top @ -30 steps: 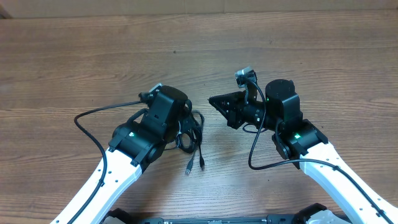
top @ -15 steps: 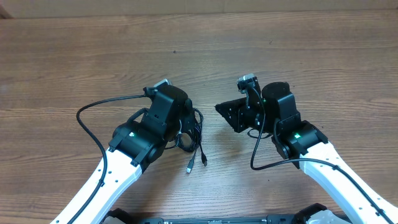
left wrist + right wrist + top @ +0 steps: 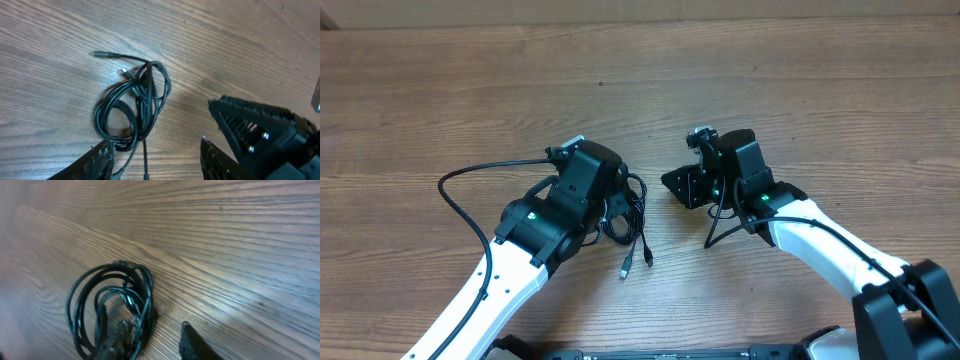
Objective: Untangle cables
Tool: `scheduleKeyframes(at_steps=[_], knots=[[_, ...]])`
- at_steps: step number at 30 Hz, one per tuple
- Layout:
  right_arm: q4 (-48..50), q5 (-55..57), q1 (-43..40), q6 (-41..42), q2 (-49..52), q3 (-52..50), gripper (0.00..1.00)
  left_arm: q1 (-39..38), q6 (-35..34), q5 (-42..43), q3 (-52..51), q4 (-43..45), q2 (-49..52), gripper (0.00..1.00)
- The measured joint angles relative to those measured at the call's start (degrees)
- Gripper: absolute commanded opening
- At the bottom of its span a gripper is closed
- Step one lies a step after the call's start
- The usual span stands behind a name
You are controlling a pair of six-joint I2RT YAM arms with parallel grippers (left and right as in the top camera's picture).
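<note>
Over cables, left gripper now wider.

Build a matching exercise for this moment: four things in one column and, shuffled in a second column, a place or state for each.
Things
1. cables
2. left pincer
3. right pincer
4. table

Places or states
A. brown wood grain
B. beside the bundle, tip pointing toward it
C. loosely coiled, lying on the wood
D. above the bundle, fingers spread wide

Pairs: 1-C; 2-D; 3-B; 4-A
</note>
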Motion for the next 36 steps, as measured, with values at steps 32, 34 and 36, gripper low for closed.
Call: scheduleKeyframes(at_steps=[32,34,36], knots=[[3.0,-2.3,0.0,-0.3,0.5,0.0,0.89,0.0,4.5,4.6,0.0,-4.3,0.0,0.04],[3.0,-2.2,0.0,-0.2,0.5,0.0,0.89,0.0,6.1,4.8,0.0,-4.6,0.0,0.04],[2.9,-2.3,0.0,-0.3,0.5,0.0,0.89,0.0,7.2,4.8,0.0,-5.2,0.0,0.04]])
